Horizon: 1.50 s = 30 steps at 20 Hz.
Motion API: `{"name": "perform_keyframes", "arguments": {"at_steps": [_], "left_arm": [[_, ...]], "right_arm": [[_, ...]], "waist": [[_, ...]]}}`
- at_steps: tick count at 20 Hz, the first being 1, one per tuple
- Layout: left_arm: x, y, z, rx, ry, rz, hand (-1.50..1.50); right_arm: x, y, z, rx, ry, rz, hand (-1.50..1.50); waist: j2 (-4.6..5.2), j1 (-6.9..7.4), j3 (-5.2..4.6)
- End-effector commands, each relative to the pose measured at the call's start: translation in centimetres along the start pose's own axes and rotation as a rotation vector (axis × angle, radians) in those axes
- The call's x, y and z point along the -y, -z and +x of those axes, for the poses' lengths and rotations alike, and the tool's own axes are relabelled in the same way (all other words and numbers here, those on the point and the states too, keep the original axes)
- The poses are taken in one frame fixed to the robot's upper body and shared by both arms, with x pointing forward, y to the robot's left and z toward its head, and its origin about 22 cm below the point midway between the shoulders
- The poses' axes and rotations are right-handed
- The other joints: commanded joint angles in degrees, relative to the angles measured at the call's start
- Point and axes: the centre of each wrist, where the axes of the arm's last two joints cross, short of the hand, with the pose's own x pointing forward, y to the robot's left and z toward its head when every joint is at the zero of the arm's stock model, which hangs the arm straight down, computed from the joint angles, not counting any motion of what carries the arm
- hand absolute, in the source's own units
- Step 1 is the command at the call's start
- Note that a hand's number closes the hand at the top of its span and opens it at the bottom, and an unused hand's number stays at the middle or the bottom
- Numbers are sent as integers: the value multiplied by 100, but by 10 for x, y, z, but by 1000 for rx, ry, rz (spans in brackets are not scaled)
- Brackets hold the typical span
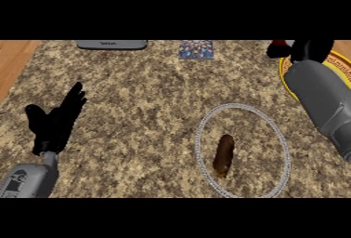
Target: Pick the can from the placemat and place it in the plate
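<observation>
My right hand (307, 49) is at the far right top, over the yellow, red-rimmed placemat (343, 65), with its grey forearm slanting down the right edge. A small red patch, apparently the can (277, 44), shows against the hand's left side; the rest of it is hidden. The plate (204, 122), clear with a silvery rim, lies right of the middle and near the front, with a brown oblong food item (224, 155) in it. At the left, my left hand (56, 122) rests open with its fingers up, away from the plate.
A grey flat object (111, 44) and a colourful patterned packet (197, 49) sit at the counter's back edge. The speckled counter gives way to a wooden surface (14, 60) at the far left.
</observation>
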Motion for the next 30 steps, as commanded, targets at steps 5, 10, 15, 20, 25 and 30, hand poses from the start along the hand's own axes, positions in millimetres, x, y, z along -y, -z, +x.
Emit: {"name": "perform_keyframes", "arguments": {"at_steps": [5,10,15,20,25,30], "left_arm": [[-5,3,-1,4,-6,21,0],[23,11,8,22,5,-8,0],[16,0,0,20,2,-10,0],[8,-2,-11,16,-13,-3,0],[2,2,0,24,12,-7,0],[8,4,-5,1,5,4,0]], "right_arm": [[24,29,-50,-127,-16,-73,150],[37,40,-97,-163,-56,-76,150],[45,41,-140,-200,-190,129,150],[54,32,-191,-277,20,242,-150],[63,39,-190,-148,50,171,-150],[68,53,-145,79,251,20,-150]], "waist": [[2,-44,4],[81,93,16],[73,123,17],[76,53,27],[74,111,25],[33,10,22]]}}
